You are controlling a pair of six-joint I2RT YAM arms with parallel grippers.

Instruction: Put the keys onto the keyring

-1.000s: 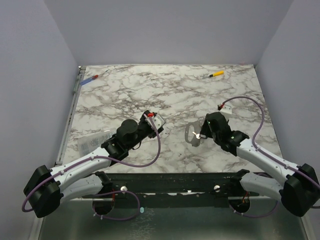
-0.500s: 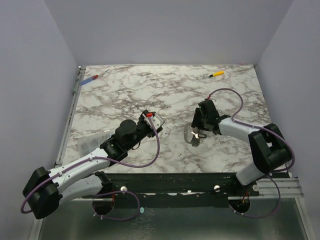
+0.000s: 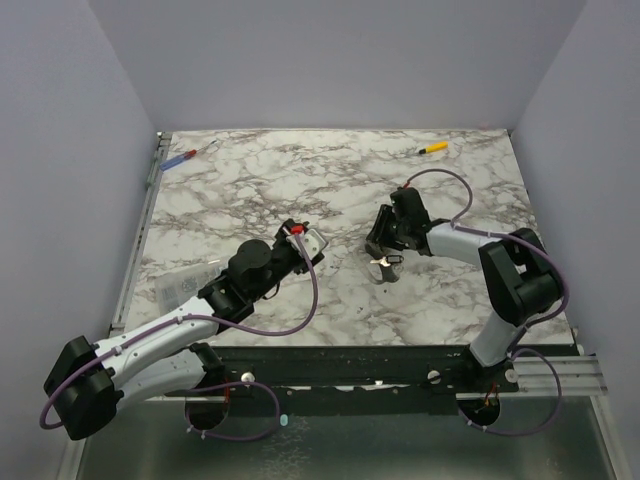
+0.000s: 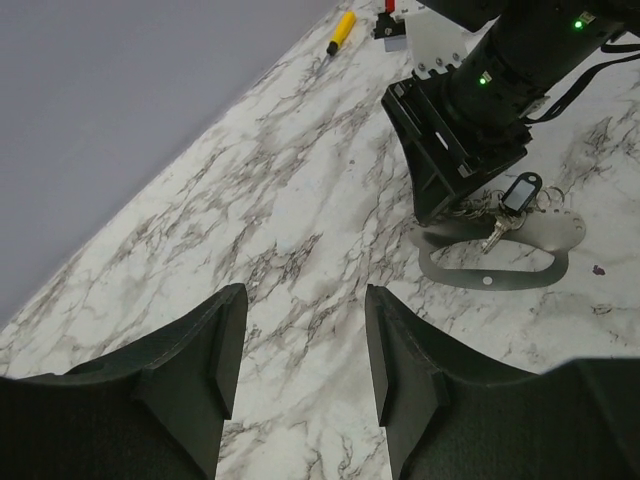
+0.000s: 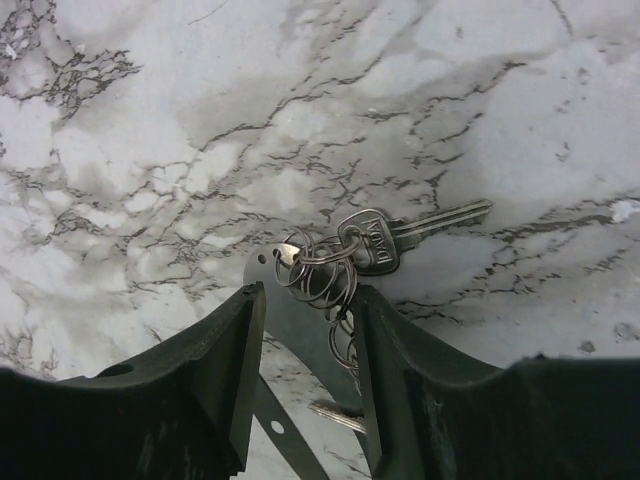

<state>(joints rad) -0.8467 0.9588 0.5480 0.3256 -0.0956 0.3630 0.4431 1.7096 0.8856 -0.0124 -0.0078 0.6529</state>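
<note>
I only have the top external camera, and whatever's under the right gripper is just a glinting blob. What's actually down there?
Observer: The right wrist view shows a bunch of overlapping wire rings, the keyring, lying between the right gripper's spread fingers. One of the keys, silver, lies at its edge.
Operator: Is it gripping the rings?
Observer: The jaws stand apart on either side of them. I cannot tell whether the pads touch the wire.
Operator: Anything else in that pile?
Observer: The left wrist view shows a black tag in the bunch, which lies on a flat curved metal plate.
</note>
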